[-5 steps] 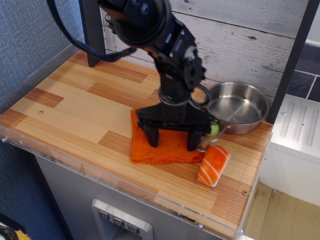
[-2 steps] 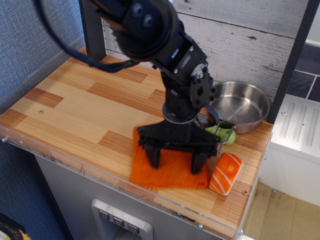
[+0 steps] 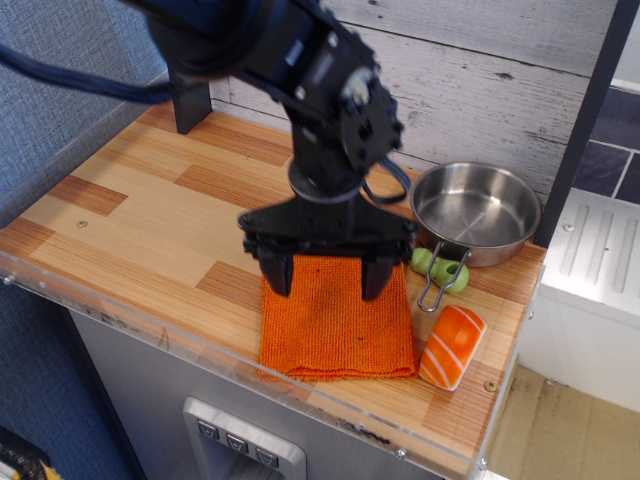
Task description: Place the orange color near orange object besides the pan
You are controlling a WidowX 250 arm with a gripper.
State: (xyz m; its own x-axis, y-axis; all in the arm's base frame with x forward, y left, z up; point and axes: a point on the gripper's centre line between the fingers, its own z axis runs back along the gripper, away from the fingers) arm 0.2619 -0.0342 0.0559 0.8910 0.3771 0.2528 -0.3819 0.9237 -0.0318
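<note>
We find the gripper (image 3: pixel 325 272) released, fingers spread, above the orange cloth's (image 3: pixel 338 330) far edge, sushi piece (image 3: pixel 452 346) just right.

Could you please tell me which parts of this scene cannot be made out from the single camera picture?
- Back edge of the orange cloth: covered by the open gripper.
- Green object beside the pan: partly behind the pan's wire handle, too small to identify.
- Arm base: cut off by the top edge.
- Underside of the salmon sushi piece: faces the table.
</note>
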